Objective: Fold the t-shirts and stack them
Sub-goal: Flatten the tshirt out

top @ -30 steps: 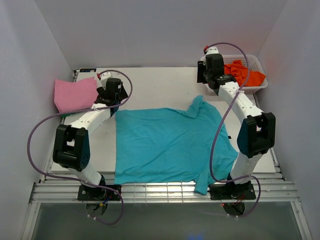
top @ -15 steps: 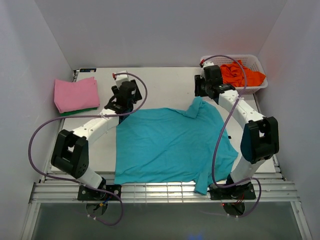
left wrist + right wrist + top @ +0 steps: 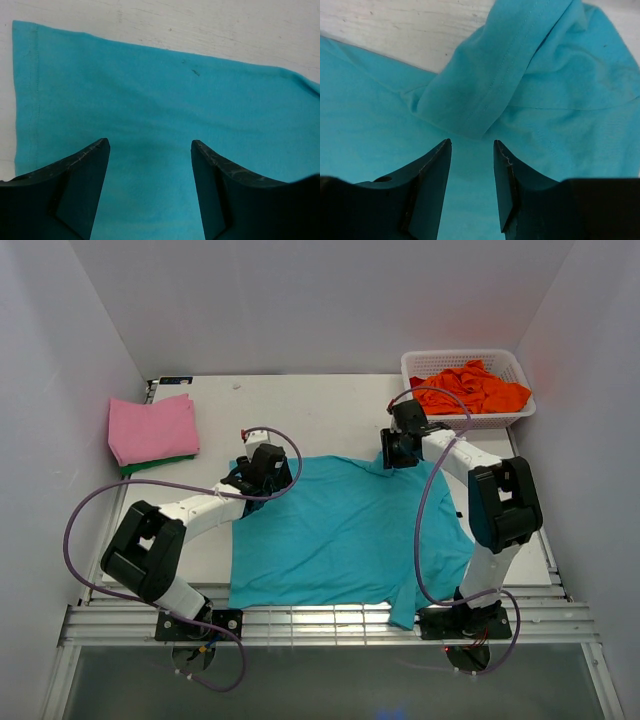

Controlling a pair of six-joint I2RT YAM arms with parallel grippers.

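Teal shirt (image 3: 340, 535) lies spread flat on the desk (image 3: 320, 405), its far right sleeve (image 3: 510, 65) flipped back onto the body. Left tool (image 3: 150, 145) hangs low over the shirt's far left corner, jaws wide apart with nothing between them. Right tool (image 3: 472, 145) sits just above the flipped sleeve, jaws narrower but apart, cloth not pinched. Judgement: both are placed to take the far edge for a fold. Pink shirt (image 3: 152, 428) rests folded far left. Orange shirt (image 3: 475, 385) waits in the basket (image 3: 460, 358).

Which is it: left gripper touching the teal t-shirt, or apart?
Cannot tell. Left wrist view shows the left gripper open over the teal t-shirt; neither contact nor gap is plain.
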